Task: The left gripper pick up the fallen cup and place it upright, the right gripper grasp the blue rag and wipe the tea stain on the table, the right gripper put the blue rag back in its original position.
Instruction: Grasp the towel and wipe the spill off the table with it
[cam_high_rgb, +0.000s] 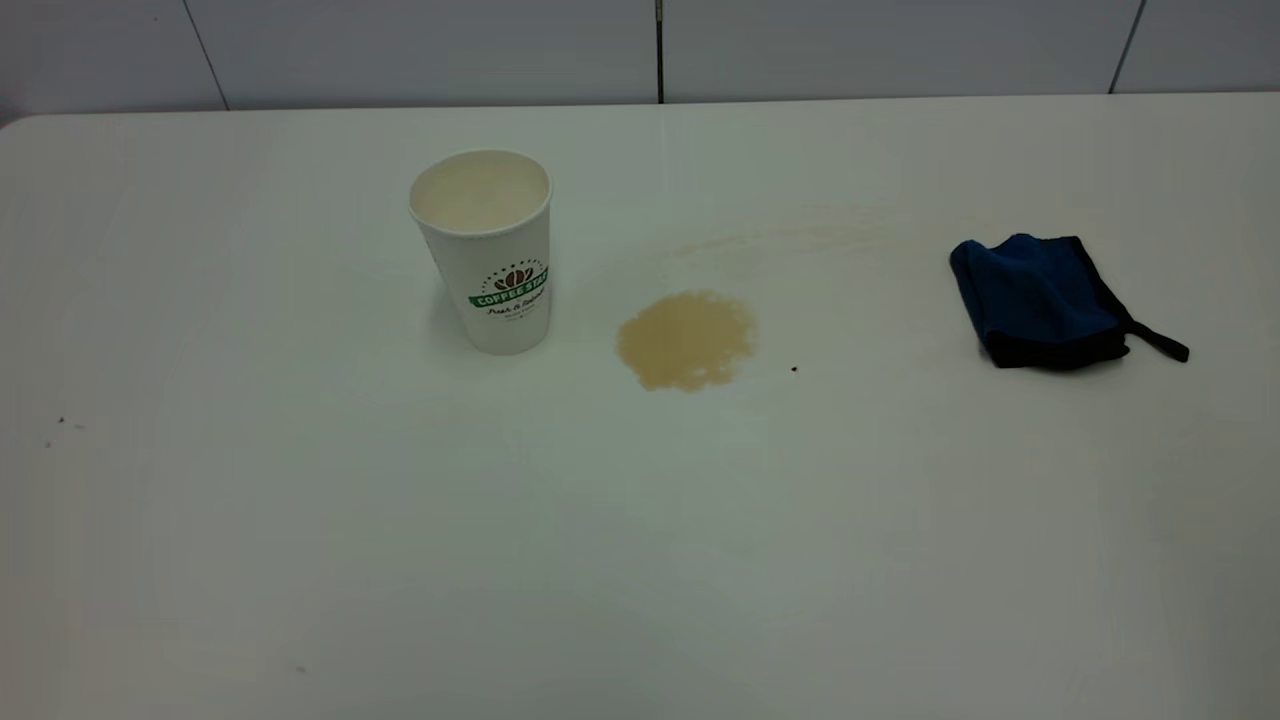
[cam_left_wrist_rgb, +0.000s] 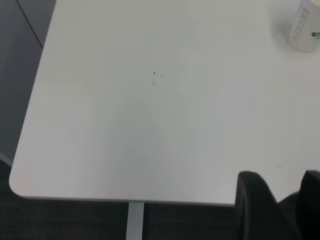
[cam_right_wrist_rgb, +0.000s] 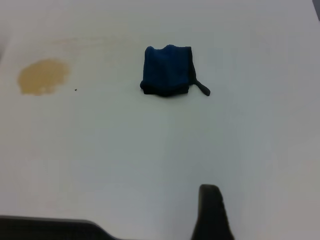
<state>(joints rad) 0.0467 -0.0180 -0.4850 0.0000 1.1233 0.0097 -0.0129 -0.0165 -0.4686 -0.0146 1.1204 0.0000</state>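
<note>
1. Paper cup stands upright on the white table, left of the tea stain; its cream interior looks empty, though the bottom is not in view.
2. Blue rag lies crumpled at the table's right, well apart from the stain, strap trailing outward.
3. Left gripper hangs over the near table edge, far from the cup; fingers apart, holding nothing.
4. Right gripper: both fingers show in its wrist view, facing the rag from a distance (its fingers are apart).
5. Risks, as judged: a pinch on the strap alone would let the rag dangle and smear unevenly; a wide wiping stroke leftward could knock the light cup over; a thin fold may spread the liquid toward the faint streak beyond the stain.
</note>
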